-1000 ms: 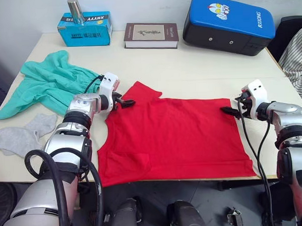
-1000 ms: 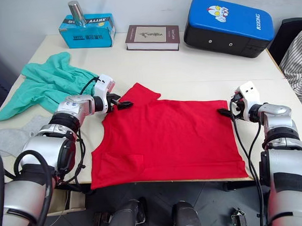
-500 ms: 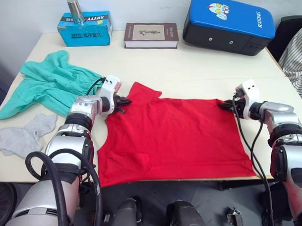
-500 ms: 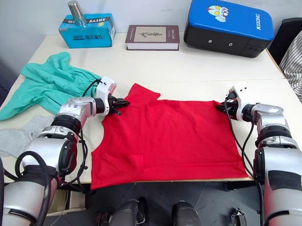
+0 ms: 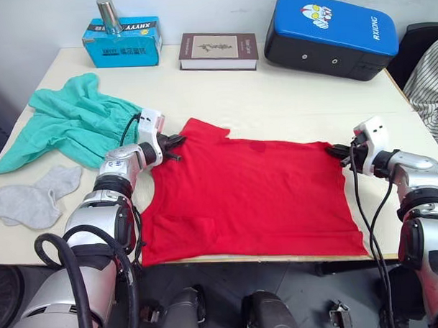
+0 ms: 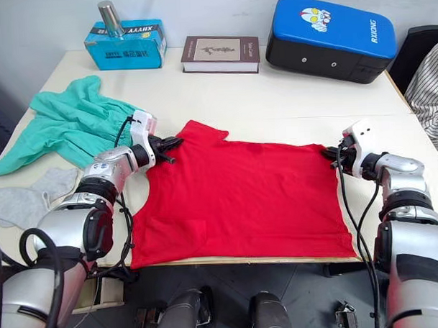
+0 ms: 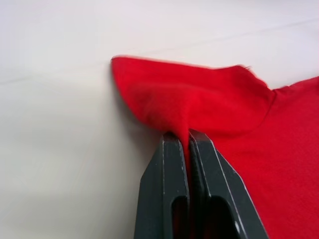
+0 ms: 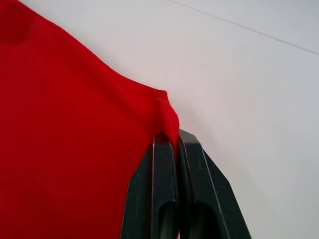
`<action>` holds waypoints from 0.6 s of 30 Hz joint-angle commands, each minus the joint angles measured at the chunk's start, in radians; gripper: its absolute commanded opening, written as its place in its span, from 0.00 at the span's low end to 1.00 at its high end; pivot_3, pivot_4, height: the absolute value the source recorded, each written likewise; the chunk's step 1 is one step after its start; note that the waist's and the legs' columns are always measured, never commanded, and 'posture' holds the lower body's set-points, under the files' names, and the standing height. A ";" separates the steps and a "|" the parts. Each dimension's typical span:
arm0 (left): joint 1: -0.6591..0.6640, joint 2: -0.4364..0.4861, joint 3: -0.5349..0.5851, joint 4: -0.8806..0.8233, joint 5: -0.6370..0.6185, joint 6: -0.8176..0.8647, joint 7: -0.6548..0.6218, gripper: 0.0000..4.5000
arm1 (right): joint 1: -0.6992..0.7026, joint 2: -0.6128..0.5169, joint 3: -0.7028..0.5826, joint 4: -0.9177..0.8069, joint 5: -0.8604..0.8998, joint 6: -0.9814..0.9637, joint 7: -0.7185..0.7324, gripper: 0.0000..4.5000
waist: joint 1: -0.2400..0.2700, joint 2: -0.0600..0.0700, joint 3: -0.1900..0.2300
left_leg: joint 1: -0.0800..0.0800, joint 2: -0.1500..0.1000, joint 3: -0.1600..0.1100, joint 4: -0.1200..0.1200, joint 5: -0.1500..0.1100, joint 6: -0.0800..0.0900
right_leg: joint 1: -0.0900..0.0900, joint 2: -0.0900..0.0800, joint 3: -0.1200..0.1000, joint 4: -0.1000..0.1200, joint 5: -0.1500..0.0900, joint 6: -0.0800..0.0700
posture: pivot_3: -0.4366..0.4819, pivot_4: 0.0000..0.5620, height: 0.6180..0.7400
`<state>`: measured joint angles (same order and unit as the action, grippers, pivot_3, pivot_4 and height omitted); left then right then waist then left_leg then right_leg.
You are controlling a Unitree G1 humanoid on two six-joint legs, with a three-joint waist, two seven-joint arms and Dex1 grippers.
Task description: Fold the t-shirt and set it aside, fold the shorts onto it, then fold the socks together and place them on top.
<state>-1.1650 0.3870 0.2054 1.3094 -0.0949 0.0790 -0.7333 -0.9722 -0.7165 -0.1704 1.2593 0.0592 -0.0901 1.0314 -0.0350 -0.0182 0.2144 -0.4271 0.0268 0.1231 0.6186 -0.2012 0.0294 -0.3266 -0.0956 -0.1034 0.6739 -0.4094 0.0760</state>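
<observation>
Two hands pinch the t-shirt [image 5: 252, 195] in the left eye view: left hand [image 5: 173, 142] at the sleeve, right hand [image 5: 339, 151] at the far hem corner. A second ago both sat open beside the cloth; now the far edge is drawn taut, so the first fold can likely start. Shorts [image 5: 72, 122] and socks [image 5: 29, 199] wait on the bench [image 5: 274, 104].

Right eye view: box [image 6: 126, 43], book [image 6: 221, 54] and blue case [image 6: 330, 36] line the far edge.

Left wrist view: fingers [image 7: 167, 199] pressed together on sleeve cloth.

Right wrist view: fingers [image 8: 157, 199] clamp the corner.
</observation>
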 commanded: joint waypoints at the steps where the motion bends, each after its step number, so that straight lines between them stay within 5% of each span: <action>1: -0.007 0.044 0.020 -0.048 -0.025 -0.049 -0.078 0.00 | 0.025 -0.034 -0.056 -0.062 0.062 -0.063 0.052 0.01 | 0.000 0.000 0.000 | 0.000 0.000 0.000 0.000 0.000 0.000 | 0.000 0.000 0.000 0.000 0.000 0.000 | 0.48 0.27 1.00; 11: 0.081 0.091 -0.072 -0.135 0.039 -0.161 -0.197 0.00 | 0.116 -0.069 -0.082 -0.138 0.115 -0.058 0.122 0.01 | 0.004 0.000 0.000 | 0.000 0.000 0.000 0.001 0.000 0.000 | 0.000 0.000 0.000 0.000 0.000 0.000 | 0.48 0.27 1.00; 18: 0.259 0.109 -0.115 -0.322 0.040 -0.203 -0.233 0.00 | 0.286 -0.061 -0.078 -0.300 0.145 -0.059 0.176 0.01 | 0.005 0.000 0.000 | 0.000 0.000 0.000 0.001 0.000 0.000 | 0.000 0.000 0.000 0.001 0.000 0.000 | 0.48 0.27 1.00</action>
<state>-0.9219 0.4741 0.0943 1.0483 -0.0515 -0.1103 -0.9634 -0.7029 -0.7461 -0.2391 1.0095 0.1894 -0.1449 1.2079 -0.0304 -0.0182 0.2144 -0.4270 0.0269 0.1227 0.6196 -0.2014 0.0295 -0.3263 -0.0959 -0.1035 0.6744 -0.4094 0.0760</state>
